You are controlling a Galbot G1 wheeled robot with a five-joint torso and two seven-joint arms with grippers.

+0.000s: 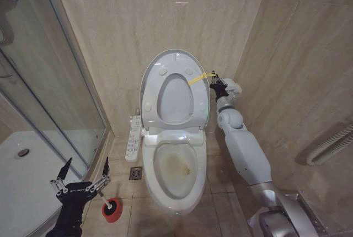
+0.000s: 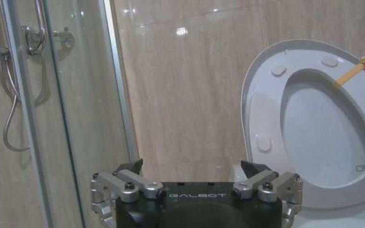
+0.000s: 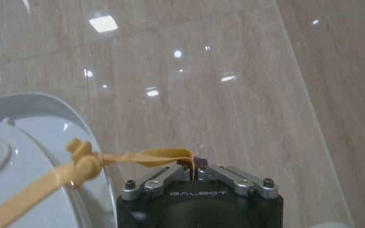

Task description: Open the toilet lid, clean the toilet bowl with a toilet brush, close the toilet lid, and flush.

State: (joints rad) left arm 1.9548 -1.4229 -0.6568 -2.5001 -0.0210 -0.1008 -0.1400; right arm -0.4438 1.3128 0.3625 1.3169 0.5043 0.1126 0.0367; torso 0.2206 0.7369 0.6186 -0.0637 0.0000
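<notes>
Overhead, the toilet lid (image 1: pixel 174 66) stood raised against the wall, yellow strap (image 1: pixel 199 77) pinched by the right gripper (image 1: pixel 214 84).

Its fingers were pressed together on the strap's loop beside the lid's edge. The toilet bowl (image 1: pixel 175 172) lay exposed below, brownish stain inside. The left gripper (image 1: pixel 84 172) hung low with fingers spread, just above the toilet brush (image 1: pixel 112 208) standing in its red holder on the floor.
</notes>
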